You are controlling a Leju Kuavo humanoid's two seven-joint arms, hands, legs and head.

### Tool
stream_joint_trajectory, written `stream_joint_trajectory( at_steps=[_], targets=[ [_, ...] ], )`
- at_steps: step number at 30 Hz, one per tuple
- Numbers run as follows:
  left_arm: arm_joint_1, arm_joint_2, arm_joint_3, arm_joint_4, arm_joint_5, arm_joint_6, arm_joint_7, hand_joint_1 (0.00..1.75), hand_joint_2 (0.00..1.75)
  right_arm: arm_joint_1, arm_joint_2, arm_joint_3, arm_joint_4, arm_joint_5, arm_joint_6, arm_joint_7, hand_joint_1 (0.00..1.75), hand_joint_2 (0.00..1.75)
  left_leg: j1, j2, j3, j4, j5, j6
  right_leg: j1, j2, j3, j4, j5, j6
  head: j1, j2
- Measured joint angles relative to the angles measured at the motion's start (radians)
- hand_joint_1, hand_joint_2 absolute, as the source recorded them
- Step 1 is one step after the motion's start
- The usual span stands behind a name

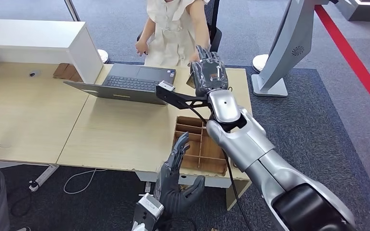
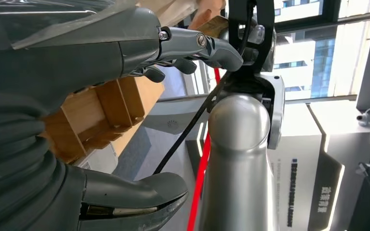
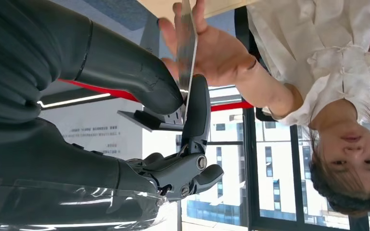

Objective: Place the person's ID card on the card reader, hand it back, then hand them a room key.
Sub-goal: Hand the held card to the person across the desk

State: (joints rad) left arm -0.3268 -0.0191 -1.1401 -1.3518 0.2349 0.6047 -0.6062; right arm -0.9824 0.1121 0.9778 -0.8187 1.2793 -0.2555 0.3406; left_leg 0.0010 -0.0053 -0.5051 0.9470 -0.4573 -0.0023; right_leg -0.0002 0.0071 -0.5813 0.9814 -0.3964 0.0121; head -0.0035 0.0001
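Observation:
My right hand (image 1: 211, 72) reaches over the table's far edge toward the person (image 1: 173, 29). In the right wrist view a thin card (image 3: 188, 43), seen edge-on, is pinched between the thumb (image 3: 135, 82) and a dark finger (image 3: 197, 110). The person's open hand (image 3: 221, 55) lies against the card's far end. I cannot tell which card it is. My left hand (image 1: 176, 178) hangs low at the table's near edge, fingers spread and holding nothing, beside the wooden divided box (image 1: 197, 144). The same box (image 2: 101, 110) shows behind the left fingers (image 2: 197, 45).
An open laptop (image 1: 130, 82) stands on the light wooden table (image 1: 115, 134), left of my right arm. A white cabinet (image 1: 38, 38) sits at the back left. A grey stand (image 1: 279, 57) rises right of the table. Cables lie on the floor (image 1: 77, 180).

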Motion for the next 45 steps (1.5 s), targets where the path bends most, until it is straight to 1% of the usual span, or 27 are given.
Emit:
stream_joint_trajectory(
  at_steps=[6, 9, 13, 18, 24, 25, 26, 28, 29, 30, 33, 37, 39, 42, 45],
  targets=[
    [-0.026, 0.0, -0.043, 0.018, 0.026, 0.047, 0.062, 0.0, 1.75, -0.011, 0.017, 0.01, 0.078, -0.002, 0.002, 0.014, 1.75, 1.75, 0.0, 0.0, 0.0, 0.0, 0.0, 0.0, 0.0, 0.0, 0.0, 0.0, 0.0, 0.0, 0.0, 0.0],
    [-0.041, 0.002, -0.069, 0.019, 0.019, 0.069, 0.122, 0.0, 1.75, -0.013, 0.017, 0.012, 0.108, -0.002, 0.017, 0.028, 1.75, 1.75, 0.0, 0.0, 0.0, 0.0, 0.0, 0.0, 0.0, 0.0, 0.0, 0.0, 0.0, 0.0, 0.0, 0.0],
    [-0.054, 0.008, -0.094, 0.014, -0.018, 0.073, 0.2, 0.0, 1.75, -0.013, 0.013, 0.013, 0.136, -0.003, 0.025, 0.035, 1.75, 1.75, 0.0, 0.0, 0.0, 0.0, 0.0, 0.0, 0.0, 0.0, 0.0, 0.0, 0.0, 0.0, 0.0, 0.0],
    [-0.079, 0.027, -0.128, -0.005, -0.041, 0.073, 0.282, 0.0, 1.75, -0.014, 0.012, 0.014, 0.168, -0.005, 0.023, 0.031, 1.75, 1.75, 0.0, 0.0, 0.0, 0.0, 0.0, 0.0, 0.0, 0.0, 0.0, 0.0, 0.0, 0.0, 0.0, 0.0],
    [-0.129, 0.06, -0.181, -0.043, -0.052, 0.073, 0.347, 0.0, 1.75, -0.02, 0.014, 0.017, 0.201, -0.003, 0.015, 0.024, 1.75, 1.75, 0.0, 0.0, 0.0, 0.0, 0.0, 0.0, 0.0, 0.0, 0.0, 0.0, 0.0, 0.0, 0.0, 0.0],
    [-0.132, 0.065, -0.187, -0.049, -0.058, 0.073, 0.357, 0.0, 1.75, -0.02, 0.014, 0.017, 0.204, -0.002, 0.013, 0.025, 1.71, 1.75, 0.0, 0.0, 0.0, 0.0, 0.0, 0.0, 0.0, 0.0, 0.0, 0.0, 0.0, 0.0, 0.0, 0.0],
    [-0.134, 0.071, -0.192, -0.054, -0.065, 0.073, 0.366, 0.0, 1.75, -0.02, 0.014, 0.018, 0.207, -0.001, 0.012, 0.026, 1.41, 1.75, 0.0, 0.0, 0.0, 0.0, 0.0, 0.0, 0.0, 0.0, 0.0, 0.0, 0.0, 0.0, 0.0, 0.0],
    [-0.135, 0.082, -0.201, -0.065, -0.081, 0.074, 0.382, 0.0, 1.75, -0.02, 0.015, 0.019, 0.213, 0.002, 0.011, 0.03, 0.54, 1.75, 0.0, 0.0, 0.0, 0.0, 0.0, 0.0, 0.0, 0.0, 0.0, 0.0, 0.0, 0.0, 0.0, 0.0],
    [-0.135, 0.089, -0.208, -0.073, -0.092, 0.074, 0.392, 0.0, 1.75, -0.019, 0.015, 0.022, 0.216, 0.004, 0.01, 0.034, 0.14, 1.75, 0.0, 0.0, 0.0, 0.0, 0.0, 0.0, 0.0, 0.0, 0.0, 0.0, 0.0, 0.0, 0.0, 0.0],
    [-0.136, 0.097, -0.215, -0.082, -0.105, 0.074, 0.404, 0.0, 1.75, -0.018, 0.016, 0.026, 0.217, 0.008, 0.008, 0.039, 0.0, 1.75, 0.0, 0.0, 0.0, 0.0, 0.0, 0.0, 0.0, 0.0, -0.001, 0.0, 0.0, 0.0, 0.0, 0.0],
    [-0.134, 0.121, -0.234, -0.112, -0.153, 0.074, 0.451, 0.0, 1.75, -0.006, 0.019, 0.038, 0.218, 0.02, -0.022, 0.058, 0.0, 1.75, 0.0, 0.0, 0.0, 0.0, 0.0, 0.0, 0.0, 0.0, -0.001, 0.0, 0.0, 0.0, 0.0, 0.0],
    [-0.13, 0.153, -0.249, -0.15, -0.188, 0.074, 0.493, 0.0, 1.75, 0.003, 0.02, 0.046, 0.215, 0.022, -0.097, 0.067, 0.0, 1.75, 0.0, 0.0, -0.001, 0.0, 0.0, 0.0, 0.0, 0.0, -0.001, 0.0, 0.0, 0.0, 0.0, 0.0],
    [-0.125, 0.173, -0.255, -0.171, -0.201, 0.074, 0.51, 0.0, 1.75, 0.005, 0.02, 0.048, 0.204, 0.011, -0.165, 0.064, 0.0, 1.75, 0.0, 0.0, 0.0, 0.0, 0.0, 0.0, 0.0, 0.0, -0.001, 0.0, 0.0, 0.0, 0.0, 0.0],
    [-0.11, 0.201, -0.258, -0.201, -0.232, 0.075, 0.537, 0.0, 1.75, 0.012, 0.017, 0.045, 0.158, -0.024, -0.295, 0.055, 0.0, 1.75, 0.0, 0.0, 0.0, 0.0, 0.0, 0.0, 0.0, 0.0, 0.0, 0.0, 0.0, 0.0, 0.0, 0.0],
    [-0.095, 0.225, -0.253, -0.226, -0.267, 0.075, 0.567, 0.0, 1.75, 0.031, 0.007, 0.034, 0.083, -0.046, -0.386, 0.047, 0.0, 1.75, 0.0, 0.0, 0.0, 0.0, 0.0, 0.0, 0.0, 0.0, 0.0, 0.0, 0.0, 0.0, 0.0, 0.0]
  ],
)
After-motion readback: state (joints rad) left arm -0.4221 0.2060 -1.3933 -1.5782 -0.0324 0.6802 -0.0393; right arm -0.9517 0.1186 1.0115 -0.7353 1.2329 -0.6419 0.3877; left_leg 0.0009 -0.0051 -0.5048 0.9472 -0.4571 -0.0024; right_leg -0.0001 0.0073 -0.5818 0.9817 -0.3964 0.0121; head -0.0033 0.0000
